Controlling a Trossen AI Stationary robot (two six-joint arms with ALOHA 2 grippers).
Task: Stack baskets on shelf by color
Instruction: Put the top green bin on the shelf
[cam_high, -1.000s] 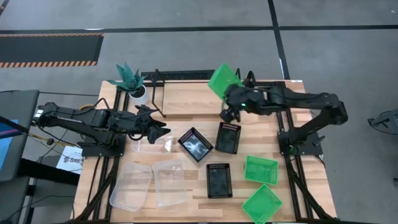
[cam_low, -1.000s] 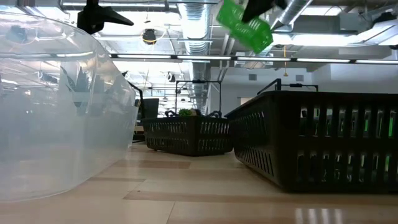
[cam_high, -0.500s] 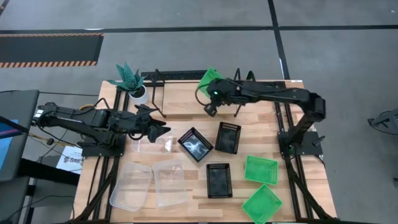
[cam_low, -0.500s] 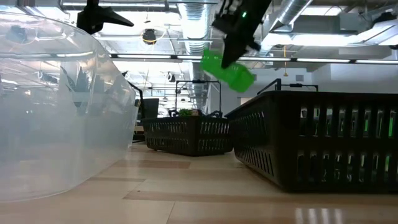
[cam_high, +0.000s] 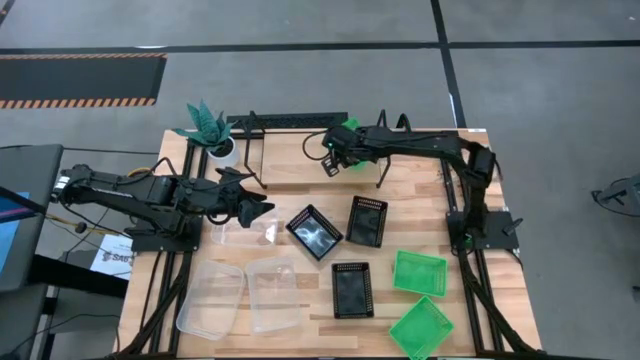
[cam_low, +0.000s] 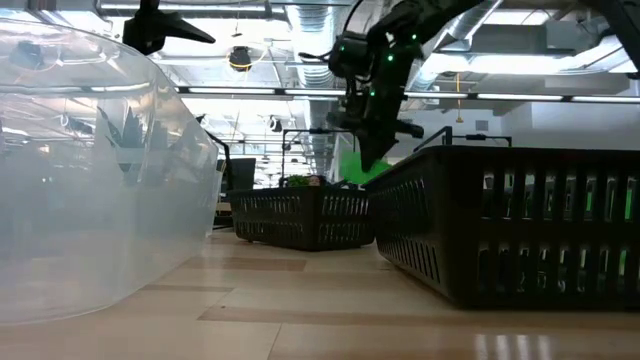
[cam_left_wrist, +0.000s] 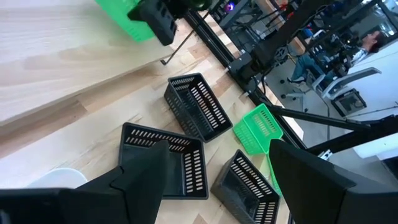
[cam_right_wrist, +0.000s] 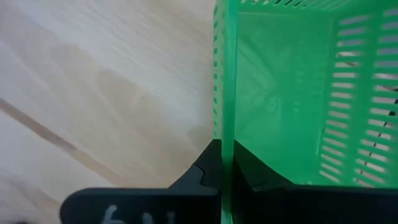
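From above, a light wood table (cam_high: 300, 310) stands on a grey floor, with the plank-topped shelf (cam_high: 290, 165) along its upper edge and a potted teal plant (cam_high: 207, 128) at upper left. The right hand (cam_high: 338, 153) sits over the shelf at upper centre, pinched on a green basket (cam_high: 349, 128) that is mostly hidden beneath the arm. The left hand (cam_high: 258, 210) waits at centre left, its fingers spread wide and holding nothing. Three black baskets (cam_high: 366, 221) lie mid-table, two more green ones (cam_high: 418, 272) at lower right, and two clear baskets (cam_high: 274, 293) at lower left; a third clear one is hard to make out. The table-level view adds the room: ceiling ducts, strip lights, a clear basket wall (cam_low: 100, 170) filling the left, black baskets (cam_low: 520, 220) at right, and green (cam_low: 352, 170) showing below the right hand at centre. The left wrist view shows office chairs beyond the table and the empty black baskets (cam_left_wrist: 198, 107). The right wrist view shows the fingers (cam_right_wrist: 211, 168) closed on the green basket's (cam_right_wrist: 286, 93) wall, empty inside, above the plank.
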